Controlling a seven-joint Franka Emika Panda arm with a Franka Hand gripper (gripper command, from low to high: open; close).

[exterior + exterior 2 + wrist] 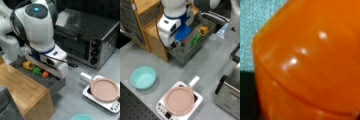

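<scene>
A grey table (202, 67) carries everything we see here, with a dark toaster oven (87, 37) at the upper right in a front view. Filling the wrist view is a glossy orange object (310, 60), smooth and rounded with a faint ridge; we judge it hard, light and slippery, best taken across its widest flanks. It probably is the orange piece (45, 74) in the dark grey bin (192, 51), which sits left of centre in a front view, beside green (37, 71) and yellow (28, 65) toy produce. The gripper (176, 44) hangs low into that bin in both front views, just over the orange piece; its fingers are hidden, so we cannot tell whether they stand wide or narrow, or whether they hold anything. A wooden cabinet (25, 92) adjoins the bin. Farther out, a pink pan (180, 100) rests on a white hot plate (161, 107), and a teal bowl (143, 77) sits at the left in a front view.
</scene>
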